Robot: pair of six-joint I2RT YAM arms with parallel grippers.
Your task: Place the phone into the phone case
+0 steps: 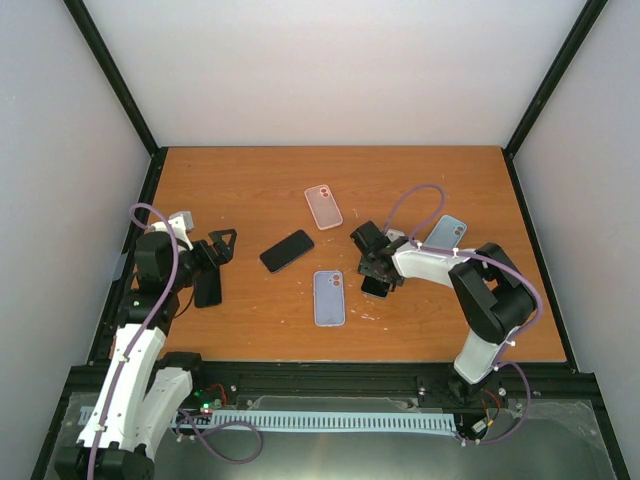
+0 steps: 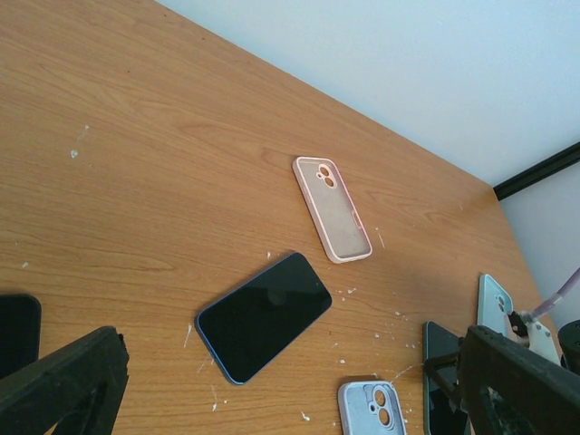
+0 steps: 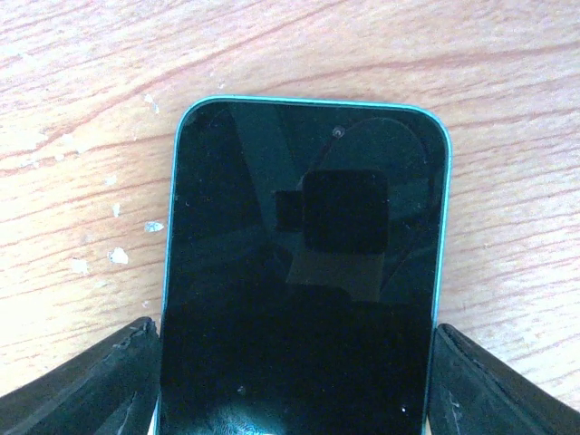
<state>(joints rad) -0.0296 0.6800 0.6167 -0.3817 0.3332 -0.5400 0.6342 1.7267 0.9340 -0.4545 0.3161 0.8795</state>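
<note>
A teal-edged phone lies screen up on the table between the fingers of my right gripper. Both fingers touch its long sides. In the top view that gripper is right of a lavender case, which lies open side up. A dark phone with a blue edge lies at the table's middle and also shows in the left wrist view. A pink case lies behind it, and a light blue case lies at the right. My left gripper is open and empty, left of the dark phone.
Another black phone lies under the left gripper near the table's left side. White crumbs are scattered on the wood around the cases. Black frame posts stand at the table's corners.
</note>
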